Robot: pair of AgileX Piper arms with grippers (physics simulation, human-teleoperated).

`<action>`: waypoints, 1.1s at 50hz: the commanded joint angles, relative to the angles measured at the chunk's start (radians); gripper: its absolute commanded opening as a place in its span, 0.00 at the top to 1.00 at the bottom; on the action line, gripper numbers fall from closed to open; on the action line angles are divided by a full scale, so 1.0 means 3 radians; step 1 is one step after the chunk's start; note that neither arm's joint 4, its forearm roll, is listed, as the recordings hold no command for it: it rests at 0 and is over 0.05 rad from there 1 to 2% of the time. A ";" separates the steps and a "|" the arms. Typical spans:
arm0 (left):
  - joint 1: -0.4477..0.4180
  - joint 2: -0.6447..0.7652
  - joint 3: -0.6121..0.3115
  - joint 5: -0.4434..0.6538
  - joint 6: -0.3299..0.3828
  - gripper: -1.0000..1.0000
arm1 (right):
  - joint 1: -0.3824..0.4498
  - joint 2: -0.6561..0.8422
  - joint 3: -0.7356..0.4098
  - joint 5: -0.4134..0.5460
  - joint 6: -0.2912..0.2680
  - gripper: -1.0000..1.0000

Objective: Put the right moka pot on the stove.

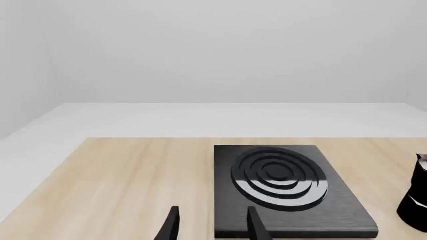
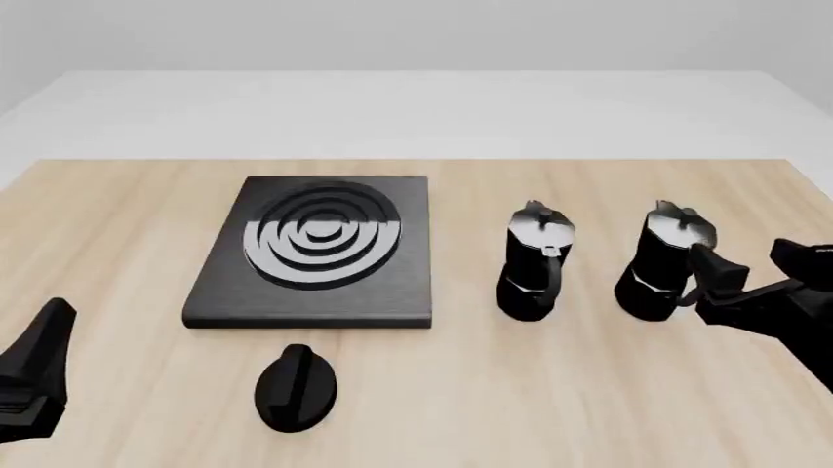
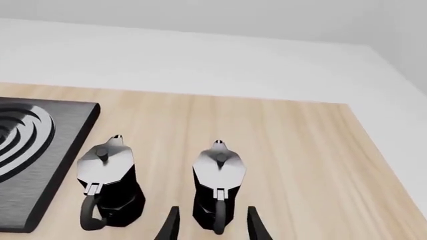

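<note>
Prongs of the right claw [image 2: 742,273] are standing apart and empty, lining up straight behind the handle of the right black faceted moka pot with a shiny grey lid [image 2: 664,261], upright just ahead. Leftward, its near-identical twin pot [image 2: 535,261] is blocking the direct path to the flat black ringed stove [image 2: 315,252]. The left claw [image 1: 210,225], open, is idling near the stove on the pale wooden bench [image 2: 547,390].
</note>
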 commanded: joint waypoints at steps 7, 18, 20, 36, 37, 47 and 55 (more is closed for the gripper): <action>0.0000 0.0000 0.0000 0.0000 0.0000 0.00 | -0.0017 0.0456 0.0101 -0.0511 0.0038 0.00; 0.0000 0.0000 0.0000 0.0000 0.0000 0.00 | -0.0033 0.0783 0.0136 -0.0839 0.0072 0.00; 0.0000 0.0000 0.0000 0.0000 0.0000 0.00 | -0.0028 0.0834 0.0132 -0.0883 0.0065 0.00; 0.0000 0.0000 0.0000 0.0000 0.0000 0.00 | -0.0083 0.1351 0.0132 -0.1316 0.0074 0.00; 0.0000 0.0000 0.0000 0.0000 0.0000 0.00 | -0.0083 0.1353 0.0132 -0.1318 0.0074 0.00; 0.0000 0.0000 0.0000 0.0000 0.0000 0.00 | -0.0102 0.1563 0.0130 -0.1486 0.0097 0.00; 0.0000 0.0000 0.0000 0.0000 0.0000 0.00 | -0.0110 0.1831 0.0117 -0.1681 0.0104 0.00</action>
